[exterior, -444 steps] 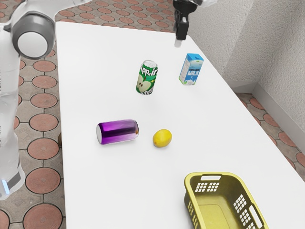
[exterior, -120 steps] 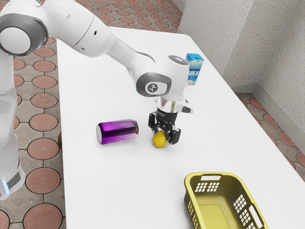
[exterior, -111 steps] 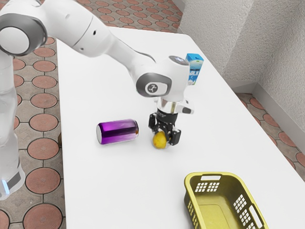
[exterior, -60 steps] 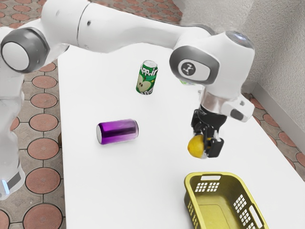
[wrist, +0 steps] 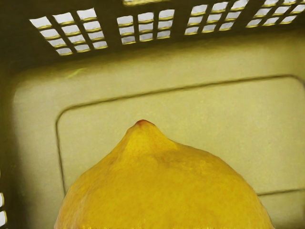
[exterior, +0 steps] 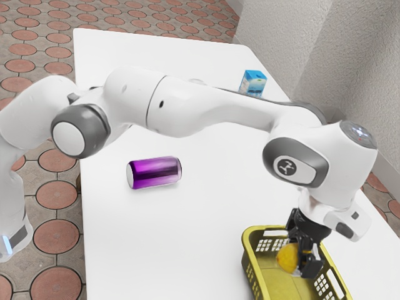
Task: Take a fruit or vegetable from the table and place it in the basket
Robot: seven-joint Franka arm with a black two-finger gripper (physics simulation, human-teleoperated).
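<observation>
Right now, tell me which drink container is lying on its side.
The purple can: it lies on its side on the white table. The blue milk carton, partly behind the arm in the exterior view, stands upright instead.

Arm (exterior: 206, 111): glossy white shell, rounded segments. Thin dark seam around upper segment (exterior: 128, 100); small dark oval mark (exterior: 161, 104) close by. Joint nearer base: dark grey collar (exterior: 95, 128), flat white round cap (exterior: 69, 139). Wrist housing (exterior: 340, 165): white, bulky; grey oval surround, pale inset panel, dark round emblem (exterior: 285, 167). Top disc (exterior: 358, 132): bluish grey, light specks. Side block (exterior: 345, 225): white, small dark inset. End effector (exterior: 302, 251): black, angular, two-fingered. Lower section: grey band (exterior: 22, 234), pale blue strip (exterior: 7, 244).
</observation>
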